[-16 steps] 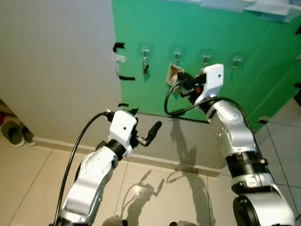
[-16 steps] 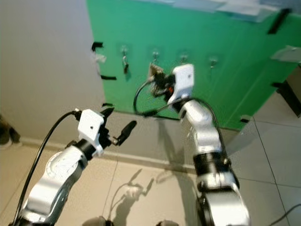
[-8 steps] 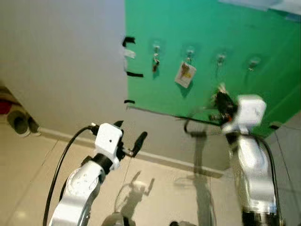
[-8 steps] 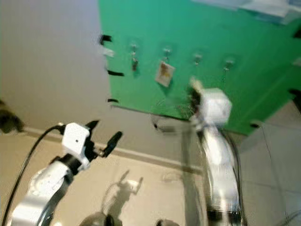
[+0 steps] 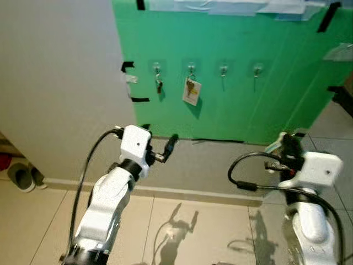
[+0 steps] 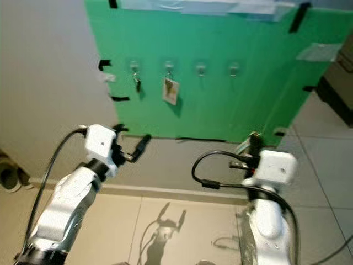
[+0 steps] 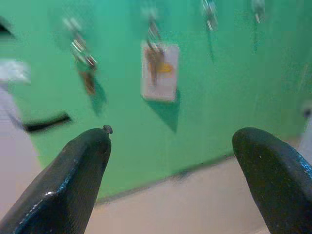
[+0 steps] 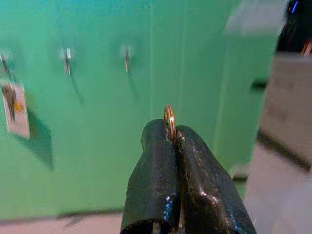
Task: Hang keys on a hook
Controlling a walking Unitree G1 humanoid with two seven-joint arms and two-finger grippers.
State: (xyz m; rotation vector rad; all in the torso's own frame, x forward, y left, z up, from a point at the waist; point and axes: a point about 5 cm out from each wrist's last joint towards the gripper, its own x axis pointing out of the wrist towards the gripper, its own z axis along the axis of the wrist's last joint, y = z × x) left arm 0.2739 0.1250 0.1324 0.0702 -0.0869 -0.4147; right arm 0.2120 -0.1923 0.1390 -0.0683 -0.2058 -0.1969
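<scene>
Here the right pincer (image 8: 173, 134), drawn back from the green board (image 5: 248, 105), clamps a key ring (image 8: 169, 117); the left pincer (image 7: 170, 170) gapes, facing the tagged keys (image 5: 191, 91) hung on a hook (image 5: 191, 68).

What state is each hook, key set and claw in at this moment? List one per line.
First hook: holds dark keys.
Second hook: holds keys with a white tag.
Third hook: bare.
Fourth hook: bare.
Left claw: open, holding nothing.
Right claw: shut on a thin metal ring.
</scene>
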